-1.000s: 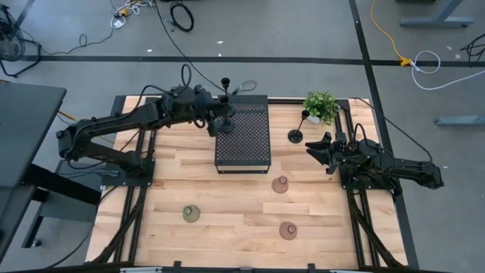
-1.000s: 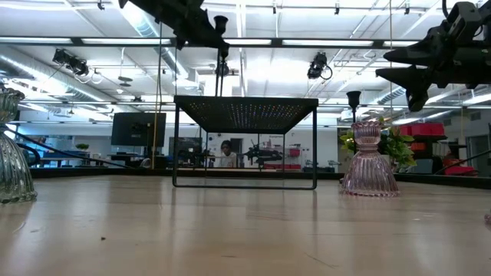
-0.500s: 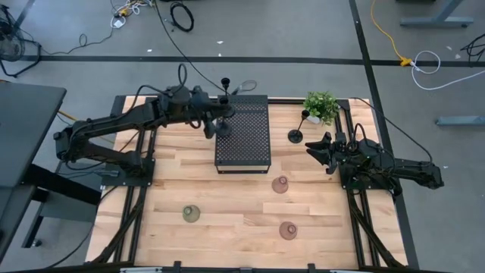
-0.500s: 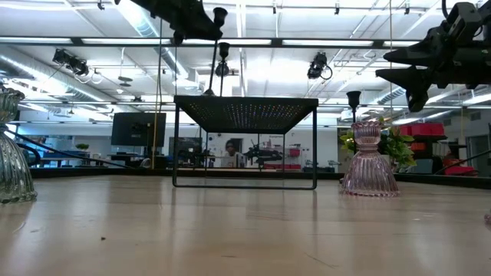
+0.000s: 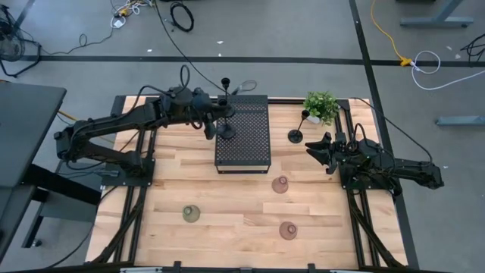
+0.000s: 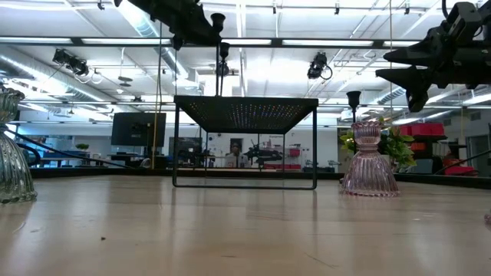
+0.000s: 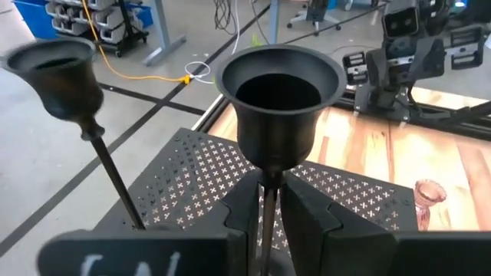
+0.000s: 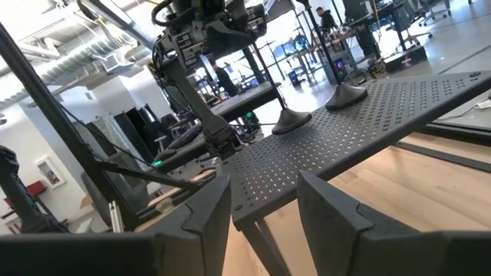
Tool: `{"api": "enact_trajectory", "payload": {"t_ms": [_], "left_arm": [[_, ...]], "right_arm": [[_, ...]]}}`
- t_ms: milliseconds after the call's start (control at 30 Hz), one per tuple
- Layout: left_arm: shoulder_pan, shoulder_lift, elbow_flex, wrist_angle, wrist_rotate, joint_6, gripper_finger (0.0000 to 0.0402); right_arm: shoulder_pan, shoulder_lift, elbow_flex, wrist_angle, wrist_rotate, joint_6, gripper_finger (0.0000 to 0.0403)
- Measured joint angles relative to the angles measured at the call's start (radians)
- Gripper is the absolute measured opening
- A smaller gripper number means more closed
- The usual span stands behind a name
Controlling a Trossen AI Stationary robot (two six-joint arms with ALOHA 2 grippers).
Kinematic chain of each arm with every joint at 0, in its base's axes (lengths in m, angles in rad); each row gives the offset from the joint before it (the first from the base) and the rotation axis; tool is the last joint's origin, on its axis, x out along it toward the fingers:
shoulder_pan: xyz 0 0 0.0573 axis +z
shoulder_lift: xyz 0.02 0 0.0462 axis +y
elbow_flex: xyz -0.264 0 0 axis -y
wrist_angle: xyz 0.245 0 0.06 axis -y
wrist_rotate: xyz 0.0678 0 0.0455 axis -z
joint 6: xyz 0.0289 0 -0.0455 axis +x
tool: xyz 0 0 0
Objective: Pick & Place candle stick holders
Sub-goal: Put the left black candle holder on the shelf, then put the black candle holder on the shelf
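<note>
My left gripper [image 5: 212, 120] is over the far left part of the black perforated block [image 5: 246, 144] and is shut on a black thin-stemmed holder [image 7: 280, 84]. That holder's round base [image 5: 226, 133] shows over the block's top. A second black holder [image 5: 225, 82] stands at the block's far left corner and also shows in the left wrist view [image 7: 57, 73]. A third black holder [image 5: 295, 135] stands on the table by the plant. Two pink glass holders and a green glass holder rest on the table. My right gripper [image 5: 324, 152] is open and empty at the table's right side. My left gripper pinches the holder's thin stem [image 7: 265, 201] just below its cup, between the two fingers. The fingers come about level from the table's left and lie across the stem. The holder stands nearly upright, cup up. Its base seems to rest on the block.
A small green potted plant [image 5: 321, 105] stands at the far right corner. The block stands on thin legs [image 6: 176, 146], with open room beneath it. The near half of the wooden table [image 5: 235, 205] holds only the three glass holders.
My left gripper has shifted slightly toward the table's near edge over the block, still shut on the holder. The holder's base has gone the same way. Its stem was tilted half a second ago and stands closer to upright now.
</note>
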Motion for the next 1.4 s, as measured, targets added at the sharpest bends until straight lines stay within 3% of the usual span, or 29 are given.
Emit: {"api": "enact_trajectory", "payload": {"t_ms": [500, 1200, 1400], "left_arm": [[0.000, 0.005, 0.000, -0.027, 0.000, 0.000, 0.0057], [0.000, -0.006, 0.001, -0.089, -0.025, 0.034, 0.0156], [0.000, -0.053, 0.002, -0.202, -0.031, 0.037, 0.0168]], "right_arm": [[0.000, 0.000, 0.000, 0.000, 0.000, 0.000, 0.0150], [0.000, 0.000, 0.000, 0.000, -0.002, 0.000, 0.0150], [0.000, 0.000, 0.000, -0.002, -0.003, 0.000, 0.0150]]}}
